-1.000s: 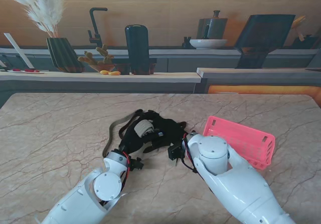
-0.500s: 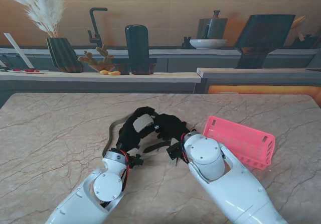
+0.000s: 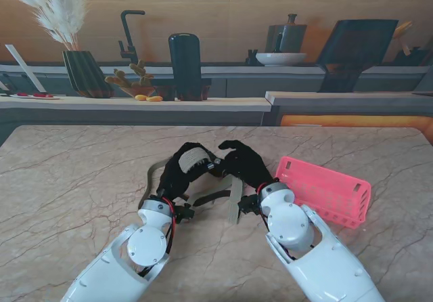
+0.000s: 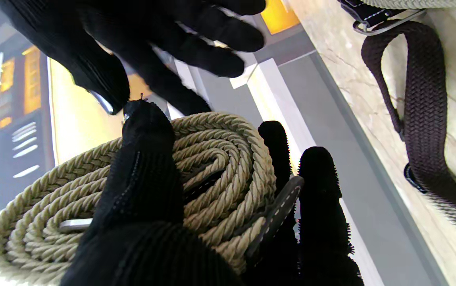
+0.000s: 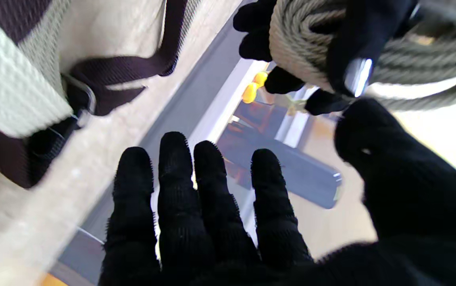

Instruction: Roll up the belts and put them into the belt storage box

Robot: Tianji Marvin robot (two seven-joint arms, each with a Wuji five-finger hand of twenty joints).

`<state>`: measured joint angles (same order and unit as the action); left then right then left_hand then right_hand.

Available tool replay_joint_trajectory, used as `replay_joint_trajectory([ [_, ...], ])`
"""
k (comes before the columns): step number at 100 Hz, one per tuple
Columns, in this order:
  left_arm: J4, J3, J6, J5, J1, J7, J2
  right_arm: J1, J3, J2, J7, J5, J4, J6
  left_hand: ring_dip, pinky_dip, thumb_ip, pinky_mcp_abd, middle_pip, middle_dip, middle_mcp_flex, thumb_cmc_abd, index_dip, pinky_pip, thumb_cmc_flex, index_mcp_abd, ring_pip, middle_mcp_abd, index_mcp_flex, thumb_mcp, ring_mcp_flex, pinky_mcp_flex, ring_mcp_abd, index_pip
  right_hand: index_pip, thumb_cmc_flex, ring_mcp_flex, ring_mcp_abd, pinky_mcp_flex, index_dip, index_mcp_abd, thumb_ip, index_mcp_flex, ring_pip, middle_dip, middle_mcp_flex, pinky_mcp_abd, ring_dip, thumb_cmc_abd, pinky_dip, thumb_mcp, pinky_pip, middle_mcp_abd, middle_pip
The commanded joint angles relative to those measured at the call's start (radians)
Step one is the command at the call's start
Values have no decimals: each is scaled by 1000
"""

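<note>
The pink belt storage box (image 3: 326, 188) is sitting on the marble worktop (image 3: 74, 173), flat on its base; its slatted walls are hiding the inside, so whether anything is lying in it cannot be told.

To the left of the box, the left robot hand (image 3: 181, 171) is gripping the rolled beige belt (image 3: 195, 159) — in the left wrist view its thumb is pressing across the face of the coil (image 4: 220, 159) while the fingers (image 4: 319, 178) are cupping the coil's edge, with a dark stitched strap end sticking out between them. The roll is being held off the worktop, between the two robot hands.

The right robot hand (image 3: 245, 165) is sitting just beside the box, between it and the roll, holding nothing: its four fingers (image 5: 180, 186) are lying straight and close together, the thumb spread apart toward the coil.

A second, dark-and-beige belt (image 3: 223, 197) is lying loose on the worktop left of the box, nearer to me than the roll; its buckle (image 4: 382, 20) is partly cut off in the wrist views, and the part under the left robot hand is hidden.
</note>
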<state>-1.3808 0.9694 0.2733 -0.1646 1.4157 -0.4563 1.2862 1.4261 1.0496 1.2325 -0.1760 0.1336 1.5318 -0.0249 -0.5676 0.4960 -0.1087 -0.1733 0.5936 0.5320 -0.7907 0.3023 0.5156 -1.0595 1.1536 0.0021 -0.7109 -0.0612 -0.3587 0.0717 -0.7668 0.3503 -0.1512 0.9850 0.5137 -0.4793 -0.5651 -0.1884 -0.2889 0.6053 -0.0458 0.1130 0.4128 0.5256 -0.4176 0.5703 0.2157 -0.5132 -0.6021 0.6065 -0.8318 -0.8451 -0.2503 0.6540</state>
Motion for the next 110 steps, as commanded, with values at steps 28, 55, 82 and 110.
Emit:
replay_joint_trajectory([
  [28, 27, -3, -77, 44, -26, -25, 30, 15, -29, -38, -38, 210, -26, 182, -97, 0, 46, 1, 467, 264, -184, 55, 249, -122, -301, -22, -242, 132, 8, -457, -197, 149, 85, 264, 55, -3, 19, 75, -12, -62, 27, 4, -121, -169, 63, -141, -102, 134, -214, -157, -88, 142, 63, -69],
  [55, 105, -35, -90, 2, -76, -68, 46, -50, -124, -8, -153, 282, -91, 169, -136, -8, 41, -11, 569, 309, -187, 147, 487, -157, -398, -6, -324, 121, 18, -635, -243, 194, 95, 251, -52, 276, 55, -22, 27, -88, -115, -26, -68, -153, 86, -133, -23, 140, 41, -206, 200, 137, -43, -52],
  [82, 144, -57, -72, -55, -97, -94, 48, -128, -211, 14, -154, 270, -139, 122, -168, -8, 29, -13, 659, 368, -207, 150, 561, -189, -412, 8, -410, 128, 14, -657, -300, 230, 136, 242, -154, 371, 85, -89, 65, -60, -165, -19, 12, -132, 92, -112, 48, 135, 48, -235, 116, 143, -89, -37],
  [110, 162, -71, -68, -105, -107, -105, 44, -183, -278, 39, -169, 256, -188, 95, -159, -9, 30, -37, 662, 375, -204, 146, 560, -198, -380, 38, -410, 103, 16, -634, -309, 236, 119, 239, -160, 217, 33, -102, 39, 28, -143, -37, 93, -56, 70, -34, 79, 105, 153, -224, 216, 37, -85, 18],
])
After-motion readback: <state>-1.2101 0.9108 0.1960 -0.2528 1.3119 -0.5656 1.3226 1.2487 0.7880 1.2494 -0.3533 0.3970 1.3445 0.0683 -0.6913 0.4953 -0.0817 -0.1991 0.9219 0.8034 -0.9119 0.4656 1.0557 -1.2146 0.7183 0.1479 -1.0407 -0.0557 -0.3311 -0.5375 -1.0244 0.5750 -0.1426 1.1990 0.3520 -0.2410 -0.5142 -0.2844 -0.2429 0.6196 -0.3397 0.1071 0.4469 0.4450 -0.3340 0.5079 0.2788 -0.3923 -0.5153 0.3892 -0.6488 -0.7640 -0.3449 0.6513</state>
